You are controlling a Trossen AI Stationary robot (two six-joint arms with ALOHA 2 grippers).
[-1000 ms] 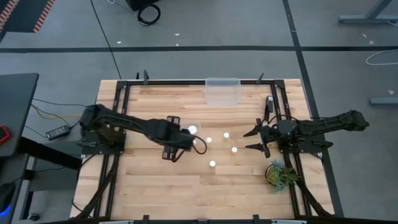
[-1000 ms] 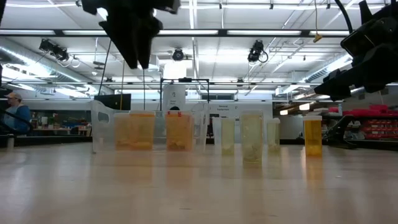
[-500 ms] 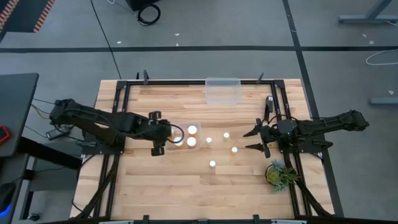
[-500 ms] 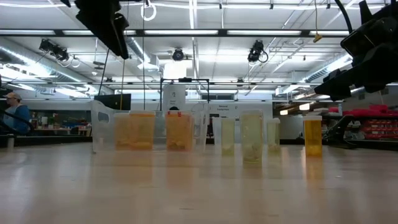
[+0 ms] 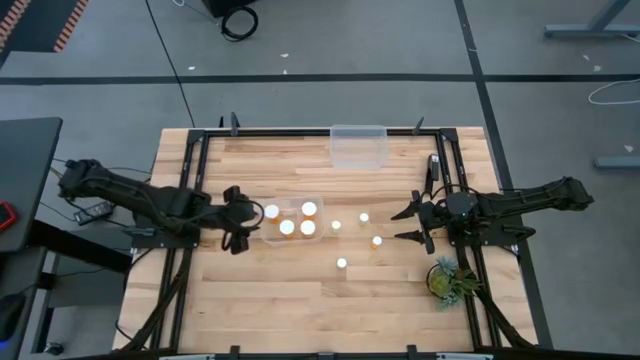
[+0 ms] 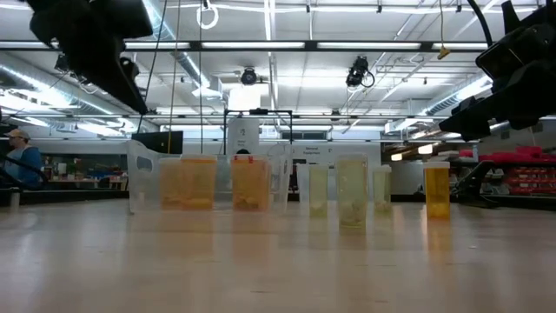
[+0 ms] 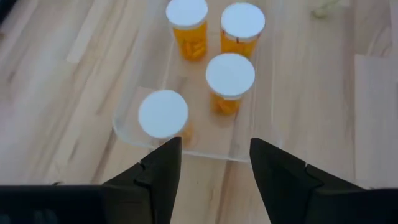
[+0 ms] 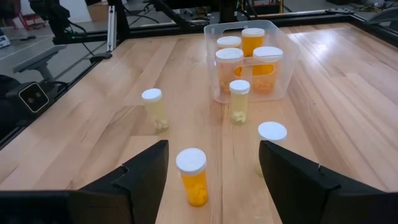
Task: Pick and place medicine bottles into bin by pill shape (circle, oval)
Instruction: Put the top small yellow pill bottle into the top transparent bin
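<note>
- Left gripper (image 7: 210,163) has withdrawn toward 9 o'clock, fingers spread, empty
- Four white-capped amber medicine bottles (image 5: 287,227) now sit in the clear plastic bin (image 7: 134,134) (deposit done)
- Right gripper (image 5: 408,225) waits at 3 o'clock, spread; four smaller bottles (image 8: 192,177) remain loose

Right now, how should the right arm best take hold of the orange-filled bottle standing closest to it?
Probably around the bottle's amber body just under the white cap, coming level from the right gripper's side. It stands upright and apart from the other bottles, so open fingers can straddle its round sides.
</note>
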